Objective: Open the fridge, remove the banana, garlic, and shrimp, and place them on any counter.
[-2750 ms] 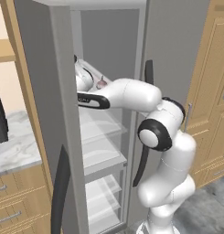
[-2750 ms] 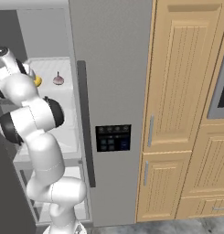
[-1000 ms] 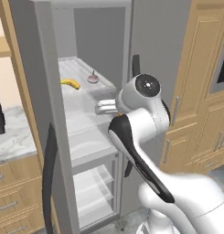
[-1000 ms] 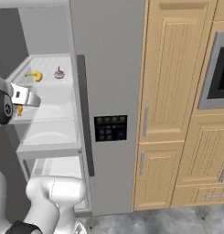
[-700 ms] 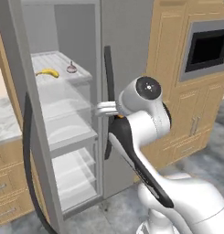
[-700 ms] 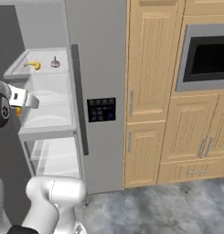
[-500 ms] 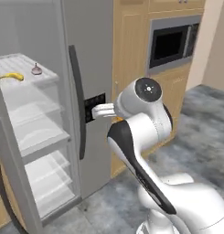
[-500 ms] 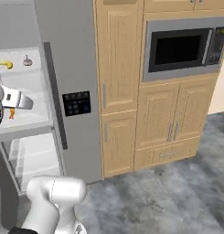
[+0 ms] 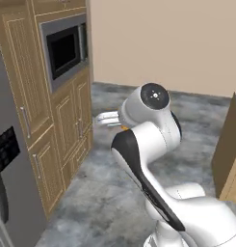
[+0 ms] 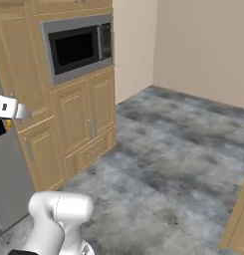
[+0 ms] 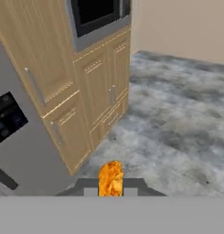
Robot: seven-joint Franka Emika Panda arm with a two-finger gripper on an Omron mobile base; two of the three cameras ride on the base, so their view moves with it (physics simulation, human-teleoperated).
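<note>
Clamped in the claw (image 11: 110,188), the orange shrimp (image 11: 110,178) sits between the fingertips in the hand view, above the grey floor (image 11: 177,119). To the left stands the grey fridge (image 9: 8,193) with its black control panel, then the wood cabinets (image 9: 66,120) with a built-in microwave (image 10: 78,47).

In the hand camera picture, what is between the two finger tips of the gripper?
In the hand view, the shrimp, a small orange piece, sits between the tips of the gripper, which is shut on it.
</note>
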